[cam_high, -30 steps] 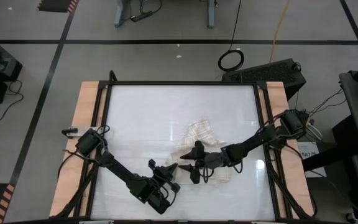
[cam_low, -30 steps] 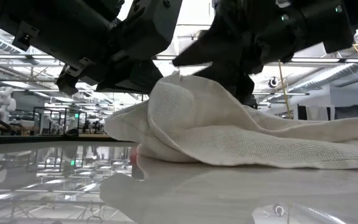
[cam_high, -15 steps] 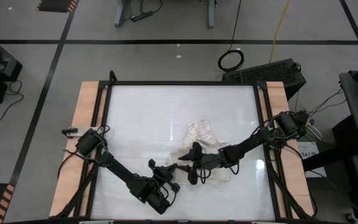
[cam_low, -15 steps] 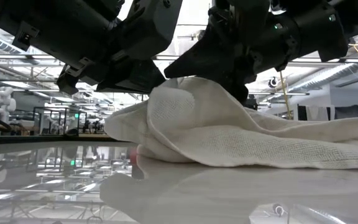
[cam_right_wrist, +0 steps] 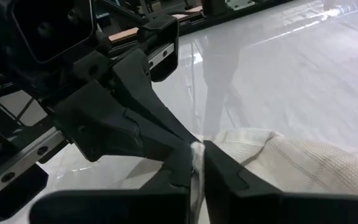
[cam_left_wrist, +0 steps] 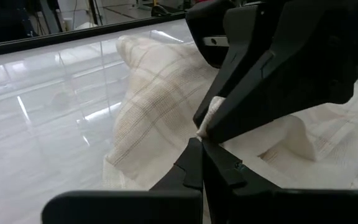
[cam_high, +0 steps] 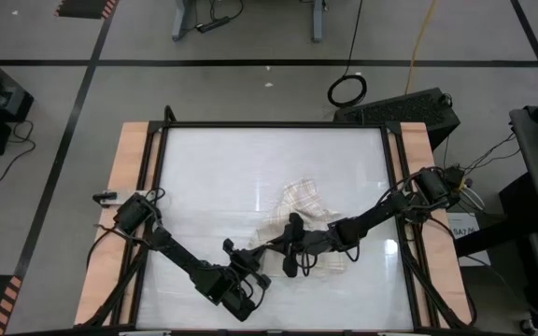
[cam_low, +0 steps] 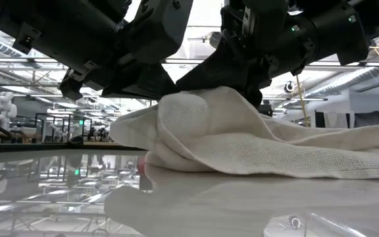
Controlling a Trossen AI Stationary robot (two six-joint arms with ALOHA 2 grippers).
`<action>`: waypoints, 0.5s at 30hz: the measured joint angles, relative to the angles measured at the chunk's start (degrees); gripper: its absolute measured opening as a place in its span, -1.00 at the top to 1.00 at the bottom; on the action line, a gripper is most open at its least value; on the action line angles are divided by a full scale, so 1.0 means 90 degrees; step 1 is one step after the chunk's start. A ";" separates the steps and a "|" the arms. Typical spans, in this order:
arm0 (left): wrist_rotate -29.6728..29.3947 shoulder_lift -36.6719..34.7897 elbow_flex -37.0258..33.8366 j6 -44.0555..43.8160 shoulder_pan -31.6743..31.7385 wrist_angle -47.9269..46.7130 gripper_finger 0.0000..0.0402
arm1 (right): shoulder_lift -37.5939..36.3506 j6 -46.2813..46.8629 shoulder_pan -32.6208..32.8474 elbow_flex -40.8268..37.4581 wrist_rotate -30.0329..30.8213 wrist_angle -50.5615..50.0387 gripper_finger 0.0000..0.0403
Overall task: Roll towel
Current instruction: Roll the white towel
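The white table [cam_high: 213,177] has lots of bare room at the far side and down its left part. A gripper could move there with nothing in the way.

The crowded spot is the middle, toward the near edge. The towel [cam_high: 308,213] lies bunched up there in a soft heap. The left gripper [cam_high: 267,249] and the right gripper [cam_high: 278,248] meet tip to tip at the heap's near-left corner, both pinched shut, with the right one pinching a bit of towel. There is no gap to pass between them.

Both dark arms slant in from the table's two sides and block the near strip.
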 joint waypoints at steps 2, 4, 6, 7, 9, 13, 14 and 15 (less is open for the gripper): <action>0.0011 -0.0007 0.0000 -0.0002 0.0000 -0.0036 0.95 | -0.0004 0.0002 0.0000 0.0000 -0.0027 -0.0051 0.93; 0.0092 -0.0144 -0.0001 0.0039 -0.0039 -0.0252 0.86 | -0.0005 -0.0069 -0.0002 0.0002 -0.0172 -0.0117 0.92; 0.0226 -0.0377 0.0025 0.0301 -0.0088 -0.0476 0.73 | -0.0005 -0.0275 -0.0005 0.0002 -0.0339 -0.0166 0.92; 0.0332 -0.0532 0.0035 0.0419 -0.0129 -0.0632 0.65 | -0.0005 -0.0390 -0.0005 0.0002 -0.0419 -0.0174 0.93; 0.0651 -0.0849 0.0035 0.0748 -0.0175 -0.0893 0.50 | -0.0005 -0.0604 -0.0002 0.0002 -0.0537 -0.0175 0.95; 0.1491 -0.1341 0.0038 0.1901 -0.0245 -0.1181 0.21 | -0.0104 -0.1143 -0.0002 0.0001 -0.0811 -0.0230 0.95; 0.1659 -0.1414 0.0040 0.2279 -0.0256 -0.1174 0.14 | -0.0189 -0.1298 0.0000 0.0001 -0.0833 -0.0373 0.95; 0.1762 -0.1484 0.0040 0.2558 -0.0267 -0.1210 0.08 | -0.0254 -0.1451 0.0000 -0.0002 -0.0835 -0.0479 0.96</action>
